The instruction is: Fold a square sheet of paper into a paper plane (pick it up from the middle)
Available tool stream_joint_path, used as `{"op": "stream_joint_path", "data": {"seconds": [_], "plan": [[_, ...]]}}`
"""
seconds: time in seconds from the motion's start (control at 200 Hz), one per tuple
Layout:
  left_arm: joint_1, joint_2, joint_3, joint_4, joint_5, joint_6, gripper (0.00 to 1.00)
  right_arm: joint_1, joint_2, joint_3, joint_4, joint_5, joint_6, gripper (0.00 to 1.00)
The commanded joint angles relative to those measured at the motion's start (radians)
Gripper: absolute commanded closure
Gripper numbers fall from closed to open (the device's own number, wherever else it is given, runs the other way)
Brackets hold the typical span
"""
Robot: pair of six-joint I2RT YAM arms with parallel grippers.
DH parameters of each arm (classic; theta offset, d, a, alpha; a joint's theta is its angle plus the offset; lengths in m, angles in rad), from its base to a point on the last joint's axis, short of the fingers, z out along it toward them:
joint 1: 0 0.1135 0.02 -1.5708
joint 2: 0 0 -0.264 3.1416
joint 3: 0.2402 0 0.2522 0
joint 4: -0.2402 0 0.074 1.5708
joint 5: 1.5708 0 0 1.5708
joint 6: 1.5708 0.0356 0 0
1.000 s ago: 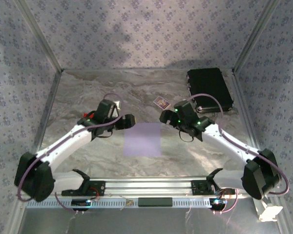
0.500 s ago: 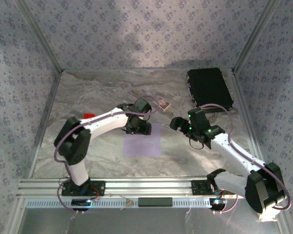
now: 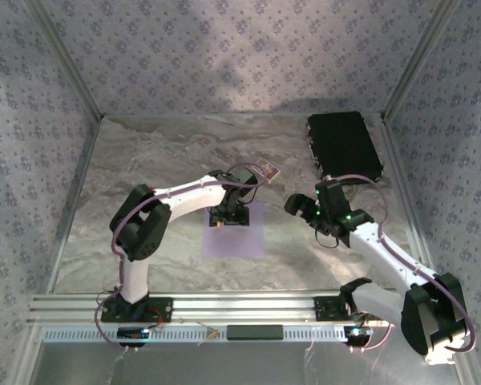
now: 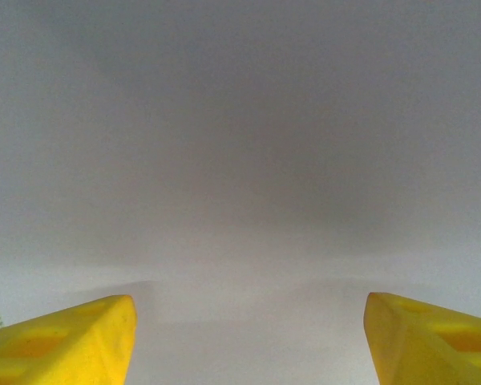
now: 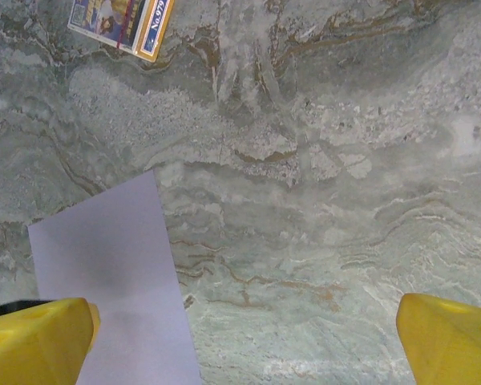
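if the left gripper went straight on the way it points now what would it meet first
Most likely the square sheet of paper: the left gripper points down over the sheet's far part, and plain pale paper lies between its open yellow fingers. How close it already is cannot be told.

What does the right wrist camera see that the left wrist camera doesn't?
Right wrist: marbled table, a patterned card, the paper with its corner and edges, the right pincer. Left wrist: the left pincer over the paper, seen very close. Shared: lilac paper and open yellow fingers.
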Motion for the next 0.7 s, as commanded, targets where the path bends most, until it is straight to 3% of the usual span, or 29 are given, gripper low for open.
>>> {"op": "stream_joint_path", "data": {"seconds": [0.0,0.13,0.695], "plan": [[-0.009,0.031,0.035,-0.043,-0.005,-0.009,0.24,-0.005,-0.036,-0.028,0.028,-0.029,0.006,0.01],[-0.009,0.033,0.035,-0.038,-0.008,-0.011,0.19,-0.006,-0.052,-0.033,0.032,-0.031,0.004,0.01],[-0.015,0.071,0.046,-0.034,-0.011,-0.005,0.15,0.002,-0.037,-0.051,0.047,-0.036,0.043,0.01]]}}
